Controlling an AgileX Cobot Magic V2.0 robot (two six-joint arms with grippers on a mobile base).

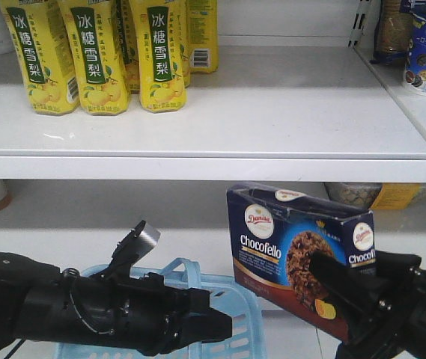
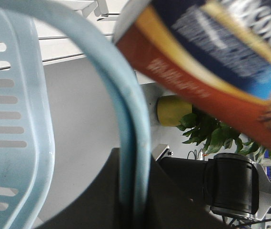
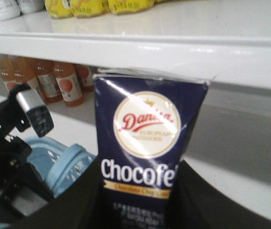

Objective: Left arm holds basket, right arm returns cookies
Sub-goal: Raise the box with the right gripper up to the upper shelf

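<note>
We judge the task to be about midway. The left gripper (image 2: 133, 210) is closed around the curved handle (image 2: 110, 81) of the basket (image 1: 233, 310). In the left wrist view the pale blue bar passes between its dark jaws, so the holding half is in place. The right gripper (image 3: 140, 210) is clamped on the cookies (image 1: 272, 232), with one black finger lying across the cookie picture on the front of the box and the other hidden behind it. The carton is clear of the basket, up in the air to its right and tilted, with its top end raised toward the front lip of the upper shelf (image 1: 287, 161). From the right wrist view that end seems to meet the lip, but we cannot tell whether they touch. Behind the box lies the lower shelf (image 1: 85, 217), and the upper shelf has bare space to the right of the yellow bottles (image 1: 100, 52). What remains, as we read it, is to carry the box onto a shelf, set it down and let go. Which shelf it belongs on we cannot say.
</note>
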